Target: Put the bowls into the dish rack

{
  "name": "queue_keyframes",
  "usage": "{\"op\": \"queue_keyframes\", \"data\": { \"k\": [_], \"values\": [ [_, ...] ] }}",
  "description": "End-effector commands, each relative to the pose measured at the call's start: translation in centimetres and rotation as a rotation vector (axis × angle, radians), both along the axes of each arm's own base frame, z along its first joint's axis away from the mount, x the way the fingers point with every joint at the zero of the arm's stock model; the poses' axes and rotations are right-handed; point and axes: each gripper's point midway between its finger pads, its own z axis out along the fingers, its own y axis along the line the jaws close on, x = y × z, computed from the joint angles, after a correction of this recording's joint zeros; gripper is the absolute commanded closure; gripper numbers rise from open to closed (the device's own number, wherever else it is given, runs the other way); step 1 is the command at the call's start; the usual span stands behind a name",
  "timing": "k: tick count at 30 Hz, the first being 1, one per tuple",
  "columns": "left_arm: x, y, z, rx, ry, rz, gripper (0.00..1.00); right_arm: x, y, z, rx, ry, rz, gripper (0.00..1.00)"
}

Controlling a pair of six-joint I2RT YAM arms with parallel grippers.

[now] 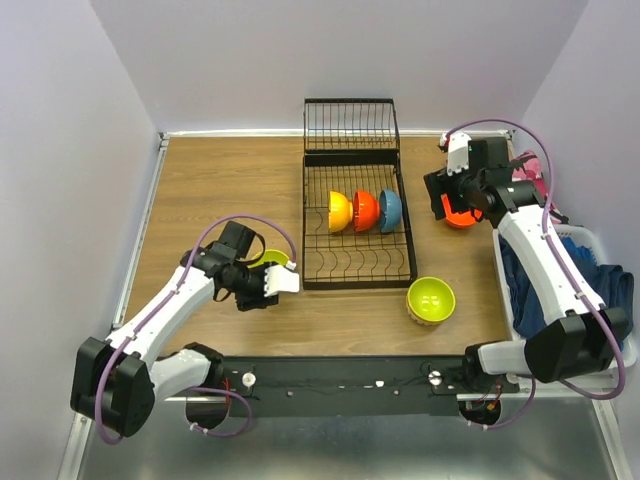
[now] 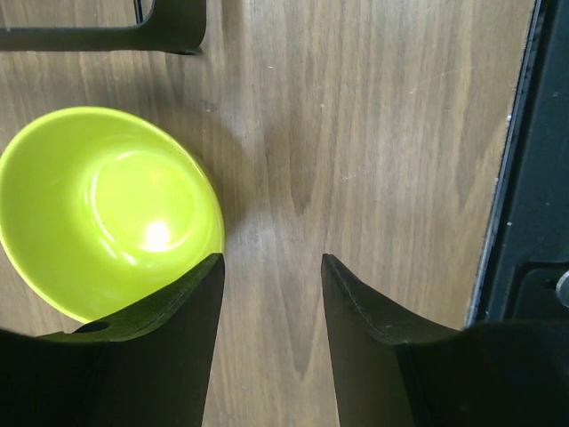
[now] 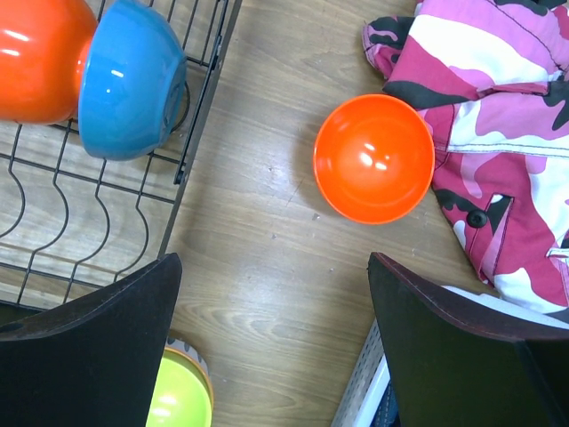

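The black wire dish rack (image 1: pixel 318 245) stands mid-table and holds a yellow bowl (image 1: pixel 339 211), a red-orange bowl (image 1: pixel 365 211) and a blue bowl (image 1: pixel 389 210) on edge in one row. A lime green bowl (image 2: pixel 107 209) sits on the wood just beyond my open, empty left gripper (image 2: pixel 271 262), with its rim at the far fingertip. My right gripper (image 3: pixel 276 258) is open and empty above the wood, with a second red-orange bowl (image 3: pixel 373 158) beyond the fingertips. Another lime green bowl (image 1: pixel 431 299) sits right of the rack's near corner.
A white laundry basket (image 1: pixel 600 245) of blue clothes stands at the right edge. A pink camouflage garment (image 3: pixel 498 89) lies against the loose red-orange bowl. The black base rail (image 1: pixel 340 378) runs along the near edge.
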Motion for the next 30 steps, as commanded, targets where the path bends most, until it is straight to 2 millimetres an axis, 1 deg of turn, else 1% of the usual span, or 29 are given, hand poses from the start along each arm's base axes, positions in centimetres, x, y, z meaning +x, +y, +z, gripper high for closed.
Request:
{"op": "queue_keyframes", "data": {
  "k": [1, 4, 7, 8, 10, 12, 13, 14, 16, 17, 18, 19, 20, 22, 23, 25, 26, 27, 28, 29, 30],
  "values": [
    [2.0, -0.7, -0.1, 0.008, -0.097, 0.019, 0.44, -0.4, 0.4, 0.6, 0.011, -0.032, 0.02, 0.06],
    [2.3, -0.6, -1.1, 0.033, -0.088, 0.021, 0.45, -0.5, 0.4, 0.5, 0.012, -0.032, 0.022, 0.06],
    [3.2, -0.5, -2.0, 0.055, -0.087, 0.052, 0.5, -0.4, 0.3, 0.7, 0.01, -0.038, 0.018, 0.06],
    [3.5, -0.6, -2.1, 0.055, -0.096, 0.054, 0.56, -0.3, 0.2, 0.8, 0.007, -0.04, 0.015, 0.06],
    [3.7, -0.6, -2.5, 0.066, -0.08, 0.059, 0.62, -0.2, 0.2, 0.8, 0.006, -0.044, 0.013, 0.06],
    [3.8, -0.7, -2.5, 0.069, -0.066, 0.058, 0.71, -0.2, 0.1, 1.0, 0.002, -0.047, 0.011, 0.06],
    [3.7, -0.9, -2.4, 0.063, -0.062, 0.054, 0.75, -0.2, 0.1, 0.9, 0.003, -0.046, 0.01, 0.06],
    [3.6, -0.9, -2.2, 0.063, -0.055, 0.052, 0.84, -0.2, 0.1, 0.9, 0.002, -0.044, 0.011, 0.06],
    [3.6, -0.9, -1.8, 0.061, -0.056, 0.05, 0.91, -0.2, 0.1, 0.9, -0.002, -0.048, 0.01, 0.06],
    [3.2, -0.8, -1.6, 0.065, -0.051, 0.039, 0.97, -0.2, 0.0, 0.8, -0.002, -0.047, 0.008, 0.06],
    [3.0, -0.7, -1.3, 0.063, -0.054, 0.031, 1.0, -0.2, 0.0, 0.8, -0.003, -0.048, 0.009, 0.06],
    [2.8, -0.5, -1.0, 0.057, -0.046, 0.029, 1.0, -0.3, 0.0, 0.6, -0.004, -0.042, 0.007, 0.06],
    [2.2, -0.5, -0.1, 0.045, -0.03, 0.016, 1.0, -0.3, 0.0, 0.6, -0.006, -0.043, 0.009, 0.06],
    [2.1, -0.2, 2.1, 0.024, -0.058, 0.021, 1.0, -0.3, -0.1, 0.6, -0.006, -0.041, 0.006, 0.06],
    [1.6, -0.4, 4.0, -0.003, -0.057, 0.002, 1.0, -0.3, 0.0, 0.6, -0.006, -0.043, 0.007, 0.06],
    [1.8, -1.1, 6.6, -0.054, -0.078, 0.015, 1.0, -0.2, 0.0, 0.4, -0.009, -0.04, 0.007, 0.06],
    [2.7, -1.8, 9.0, -0.098, -0.112, 0.032, 1.0, -0.1, 0.0, 0.2, -0.009, -0.032, 0.008, 0.06],
    [2.9, -2.9, 9.7, -0.16, -0.051, 0.079, 1.0, 0.0, 0.0, 0.0, -0.009, -0.029, 0.007, 0.06],
    [3.5, -3.7, 10.6, -0.208, -0.028, 0.109, 1.0, 0.2, 0.0, 0.1, -0.006, -0.03, 0.005, 0.06],
    [5.4, -4.6, 12.7, -0.282, -0.058, 0.142, 1.0, 0.3, 0.2, 0.1, -0.005, -0.028, 0.009, 0.06],
    [5.8, -6.1, 13.1, -0.367, 0.064, 0.21, 1.0, 0.6, 0.2, -0.2, -0.006, -0.019, 0.007, 0.06]
  ]
}}
